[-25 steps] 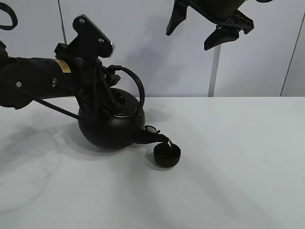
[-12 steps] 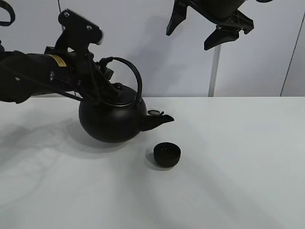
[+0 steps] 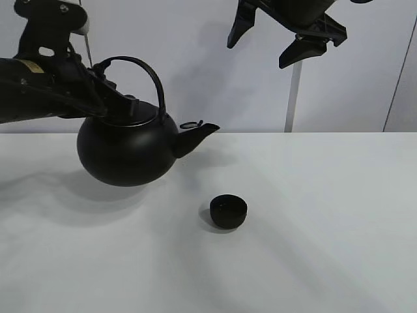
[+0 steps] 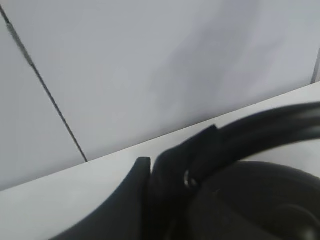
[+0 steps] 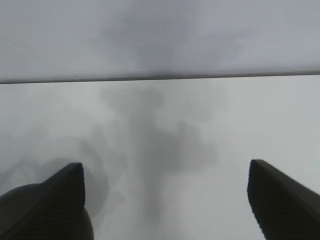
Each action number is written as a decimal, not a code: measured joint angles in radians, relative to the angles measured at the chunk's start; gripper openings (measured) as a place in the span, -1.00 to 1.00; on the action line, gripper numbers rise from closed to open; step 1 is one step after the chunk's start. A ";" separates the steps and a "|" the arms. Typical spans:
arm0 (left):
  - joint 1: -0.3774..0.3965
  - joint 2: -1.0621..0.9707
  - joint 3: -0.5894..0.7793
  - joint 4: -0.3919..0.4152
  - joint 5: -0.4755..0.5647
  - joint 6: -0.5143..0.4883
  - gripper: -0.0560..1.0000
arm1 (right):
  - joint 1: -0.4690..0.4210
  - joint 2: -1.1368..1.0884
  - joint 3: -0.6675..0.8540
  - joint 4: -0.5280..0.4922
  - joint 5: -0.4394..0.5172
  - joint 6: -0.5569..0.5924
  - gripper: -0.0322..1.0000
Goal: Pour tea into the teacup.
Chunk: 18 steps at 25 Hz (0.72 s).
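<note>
Exterior high view showed the teacup (image 3: 229,212) sitting upright on the white table (image 3: 326,228), with nothing touching it. I could not tell whether it held any tea, since its inside read as plain black. The kettle (image 3: 127,153) hung to the left of the teacup and farther back, apart from it, sitting level with its spout (image 3: 195,135) aimed toward the cup's side but not over it. My left gripper (image 3: 112,104) was clenched on the arched handle (image 3: 140,72) low down, near the lid; the left wrist view confirmed the dark bar pinched between the fingers. My right gripper (image 3: 257,54) hung high above and behind the teacup, jaws spread, holding nothing.

I judged the kettle rigid and heavy, heavier with liquid in it, and likely to swing or roll about that thin handle, so a low, firm pinch suited it. The teacup looked small, light, stiff and smooth, easy to nudge or tip. With no handle, I would have taken it across the rim.
</note>
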<state>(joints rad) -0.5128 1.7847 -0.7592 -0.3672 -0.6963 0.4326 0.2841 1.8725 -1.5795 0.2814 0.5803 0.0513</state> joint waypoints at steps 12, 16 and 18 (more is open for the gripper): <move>-0.001 -0.051 0.216 -0.027 -0.188 -0.122 -0.72 | 0.000 0.000 0.000 0.000 -0.002 0.000 0.25; -0.001 -0.053 0.248 -0.027 -0.225 -0.154 -0.72 | 0.000 0.000 0.000 0.000 -0.002 0.000 0.25; -0.001 -0.053 0.261 -0.027 -0.237 -0.161 -0.72 | 0.000 0.000 0.000 0.000 -0.003 0.000 0.25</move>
<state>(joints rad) -0.5138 1.7321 -0.4985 -0.3943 -0.9336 0.2716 0.2841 1.8725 -1.5795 0.2814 0.5772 0.0513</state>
